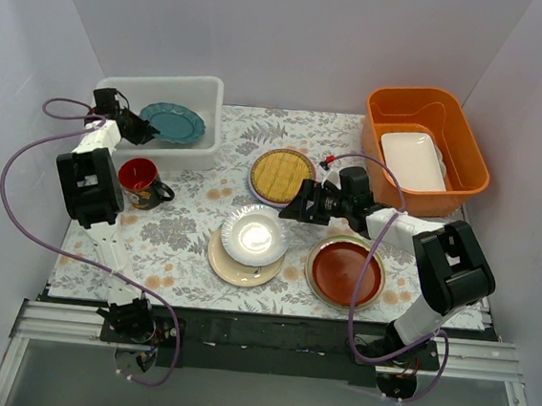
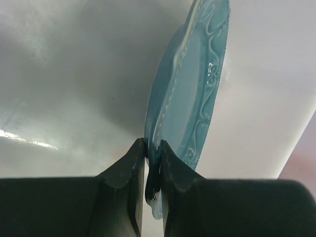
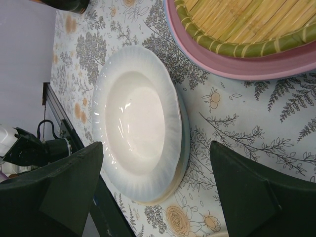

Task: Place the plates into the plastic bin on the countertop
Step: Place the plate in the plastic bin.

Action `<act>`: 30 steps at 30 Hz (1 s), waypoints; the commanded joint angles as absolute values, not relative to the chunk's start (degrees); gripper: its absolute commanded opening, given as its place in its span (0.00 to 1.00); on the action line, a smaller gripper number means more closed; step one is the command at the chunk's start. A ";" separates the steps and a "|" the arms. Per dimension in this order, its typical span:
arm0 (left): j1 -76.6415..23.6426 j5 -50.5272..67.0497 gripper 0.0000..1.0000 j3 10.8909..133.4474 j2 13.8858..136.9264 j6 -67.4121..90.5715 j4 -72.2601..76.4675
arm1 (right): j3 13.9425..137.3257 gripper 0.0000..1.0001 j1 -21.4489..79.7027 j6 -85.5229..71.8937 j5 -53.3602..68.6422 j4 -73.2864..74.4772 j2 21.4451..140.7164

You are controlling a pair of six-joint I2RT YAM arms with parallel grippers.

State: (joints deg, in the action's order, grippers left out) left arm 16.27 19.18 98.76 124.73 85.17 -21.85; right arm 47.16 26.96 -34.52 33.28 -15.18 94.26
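My left gripper (image 1: 140,129) (image 2: 152,148) is shut on the rim of the teal scalloped plate (image 1: 173,123) (image 2: 190,94), which hangs tilted inside the white plastic bin (image 1: 164,81) (image 2: 69,74). Over the countertop (image 1: 190,243), my right gripper (image 1: 290,208) (image 3: 155,148) stands open just right of the pale blue-white plate (image 1: 253,235) (image 3: 138,113). That plate tops a stack on a pale yellow plate (image 1: 237,272). A woven-bamboo plate (image 1: 281,175) (image 3: 242,24) lies behind on a pink one (image 3: 276,64). The red-brown plate (image 1: 344,271) rests on a tan plate under my right arm.
An orange tub (image 1: 468,150) holding a white rectangular dish (image 1: 412,161) stands at the back right. A red mug (image 1: 141,181) sits in front of the bin, beside my left arm. White walls close in three sides.
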 commanded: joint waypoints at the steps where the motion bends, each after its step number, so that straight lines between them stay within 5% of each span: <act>1: 16.00 21.89 0.00 105.46 123.30 83.68 -19.33 | 49.31 0.96 26.46 -33.93 34.36 -17.05 94.83; 6: 16.00 21.88 0.01 107.23 125.07 82.53 -21.62 | 49.48 0.96 26.46 -33.92 34.89 -17.05 95.27; 18: 16.00 21.97 0.41 108.19 127.00 81.30 -23.02 | 49.39 0.96 26.19 -33.57 34.63 -16.70 94.40; 30: 15.91 19.78 0.61 109.51 126.56 79.19 -26.46 | 49.31 0.96 26.10 -33.31 34.54 -16.35 93.43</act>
State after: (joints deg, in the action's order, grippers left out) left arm 16.25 19.88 107.70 129.23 80.49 -26.92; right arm 47.27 26.30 -34.28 33.65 -15.16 94.78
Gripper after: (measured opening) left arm 0.600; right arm 0.957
